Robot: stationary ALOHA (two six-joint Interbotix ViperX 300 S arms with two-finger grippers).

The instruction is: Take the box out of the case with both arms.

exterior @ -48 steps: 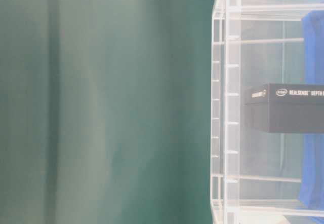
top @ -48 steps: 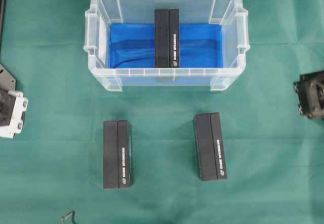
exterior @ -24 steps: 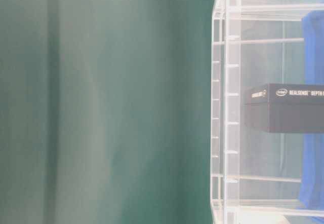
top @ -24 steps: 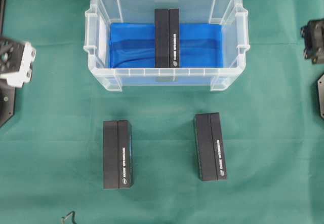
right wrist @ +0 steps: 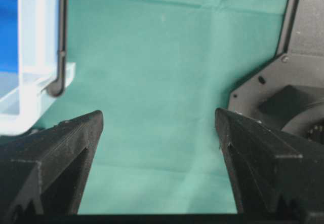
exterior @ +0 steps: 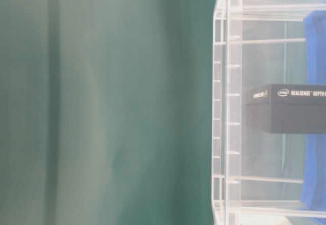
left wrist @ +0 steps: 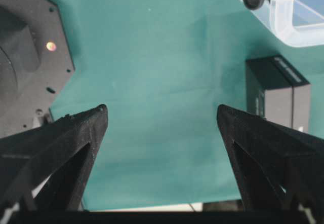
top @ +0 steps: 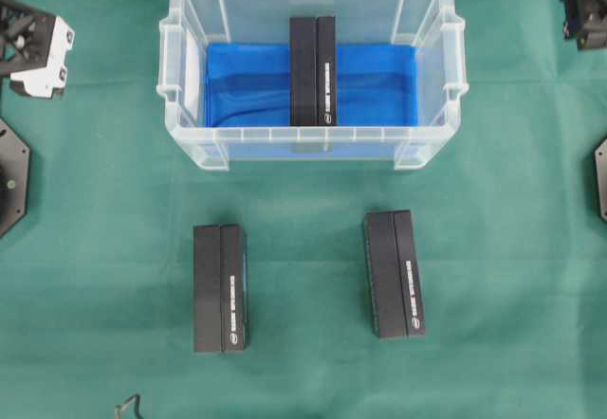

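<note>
**Both grippers wide and empty, one box left in the tub**

Near the front edge of the green cloth-covered table (top: 493, 210) lie two long black cardboard boxes with white lettering, side by side but well apart: one toward the front left (top: 220, 288), the other toward the front right (top: 394, 274). Both rest flat on the cloth, outside the tub.

Behind them, toward the rear middle of the table, stands the large clear plastic case (top: 190, 139) with its ribbed rim and side handles, a blue sheet (top: 247, 82) lining its bottom. A third black box (top: 312, 71) stands on its long edge inside it, across the middle of the blue sheet, its far end close to the rear wall. The table-level view shows its lettered end through the clear wall, resting on the bottom.

Farthest back, the arms flank the case. The left gripper (top: 33, 38), with white parts, hangs off the left rear corner area of the table; the right gripper (top: 586, 7) is at the right rear edge. Each wrist view shows the jaws spread wide with only green cloth between them, holding nothing.

The step in hand looks like the approach to the boxed item. Next, I judge, both grippers must swing inward over the rim, descend on either side of the box, and close on it together before lifting straight up clear of the walls.
</note>
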